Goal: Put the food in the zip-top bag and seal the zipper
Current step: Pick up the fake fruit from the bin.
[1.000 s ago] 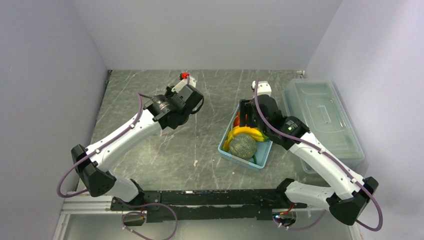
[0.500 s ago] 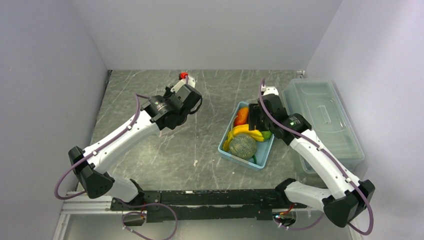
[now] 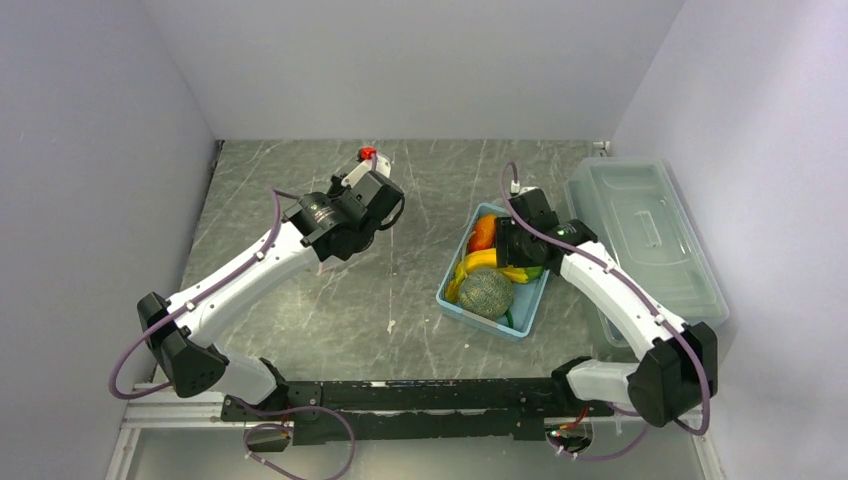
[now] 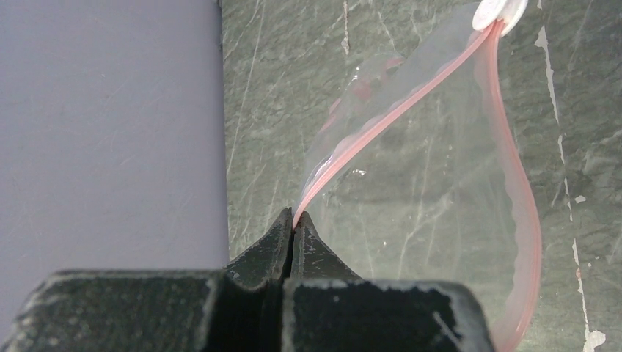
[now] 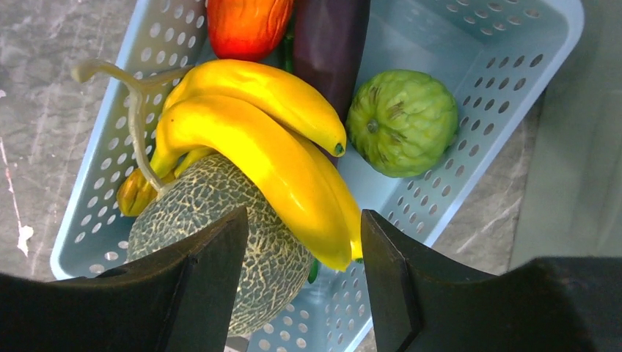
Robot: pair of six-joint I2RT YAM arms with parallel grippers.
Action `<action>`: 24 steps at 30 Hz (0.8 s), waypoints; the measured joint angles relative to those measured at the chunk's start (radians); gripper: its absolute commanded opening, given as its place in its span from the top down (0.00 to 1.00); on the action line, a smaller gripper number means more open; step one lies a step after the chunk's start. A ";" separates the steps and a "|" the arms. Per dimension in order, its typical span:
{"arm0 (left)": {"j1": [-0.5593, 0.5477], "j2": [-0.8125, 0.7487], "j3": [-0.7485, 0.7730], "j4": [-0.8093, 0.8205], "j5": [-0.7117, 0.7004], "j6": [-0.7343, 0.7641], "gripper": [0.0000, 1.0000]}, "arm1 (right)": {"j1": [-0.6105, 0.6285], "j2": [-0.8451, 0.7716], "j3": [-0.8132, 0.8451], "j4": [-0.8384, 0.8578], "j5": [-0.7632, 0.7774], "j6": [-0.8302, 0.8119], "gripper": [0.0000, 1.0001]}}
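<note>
with left gripper clenched on the zipper of the zip-top bag hanging open-mouthed above the table, lower the spread, empty right gripper squarely astride the banana bunch atop the melon in the blue basket, then pinch mid-bunch.

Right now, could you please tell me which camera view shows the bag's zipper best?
The left wrist view: the pink zipper runs across the frame as an open loop, one end pinched in the shut left gripper. The top external view does not show it clearly; the right wrist view shows only the basket of food.
</note>
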 measured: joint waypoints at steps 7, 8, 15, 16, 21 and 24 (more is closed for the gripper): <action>0.000 0.000 -0.002 0.000 0.000 -0.001 1.00 | -0.017 0.041 -0.039 0.047 -0.024 -0.004 0.40; 0.000 0.000 -0.003 0.000 0.000 -0.001 1.00 | -0.018 0.049 -0.044 0.055 -0.026 -0.004 0.41; 0.000 -0.010 -0.014 -0.001 0.000 -0.003 1.00 | -0.021 0.079 -0.055 0.075 -0.053 -0.011 0.72; 0.000 -0.012 -0.018 -0.002 0.000 -0.003 1.00 | -0.020 0.078 -0.055 0.079 -0.062 -0.012 0.78; 0.000 -0.013 -0.019 -0.004 0.000 -0.003 1.00 | -0.021 0.072 -0.055 0.089 -0.052 -0.010 0.93; 0.000 -0.013 -0.019 -0.003 0.000 -0.003 1.00 | -0.021 0.053 -0.055 0.072 -0.034 -0.010 0.97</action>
